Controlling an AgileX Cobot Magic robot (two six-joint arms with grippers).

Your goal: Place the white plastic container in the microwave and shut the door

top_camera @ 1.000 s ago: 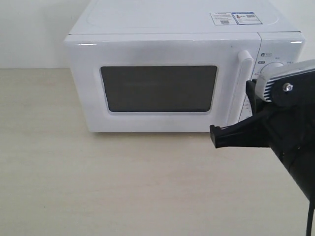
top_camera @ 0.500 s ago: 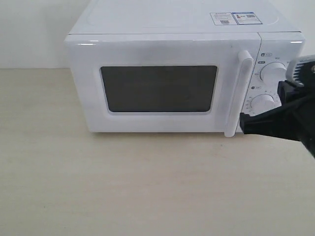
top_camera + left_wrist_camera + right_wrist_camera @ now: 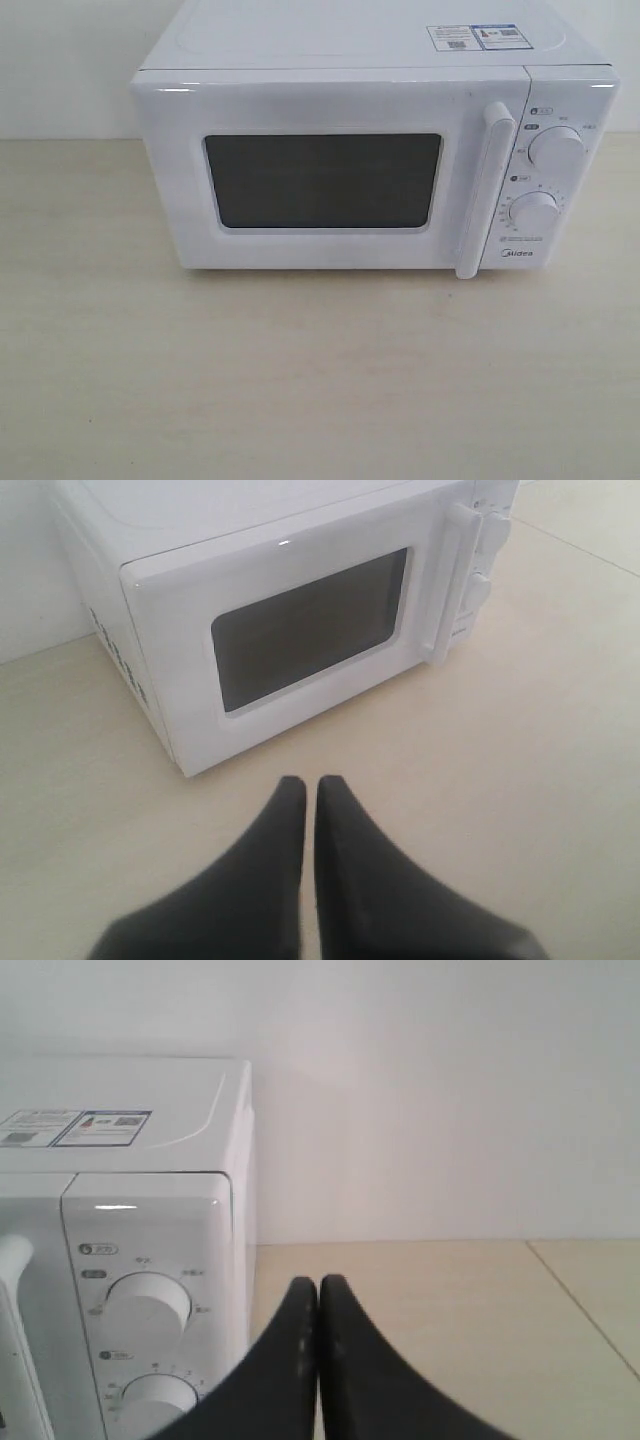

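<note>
The door [image 3: 322,182] of the microwave [image 3: 350,40] sits flush and shut, its handle [image 3: 485,190] untouched. The white plastic container shows nowhere around the microwave; I judge it lies inside, hidden by the dark window. The left fingers [image 3: 270,860] and right fingers [image 3: 290,1360] are pressed together, empty, apart from the microwave, probably because nothing is left to hold.

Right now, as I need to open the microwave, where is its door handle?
In the exterior view the door handle stands upright at the right edge of the shut door, between the dark window and the two dials.
</note>
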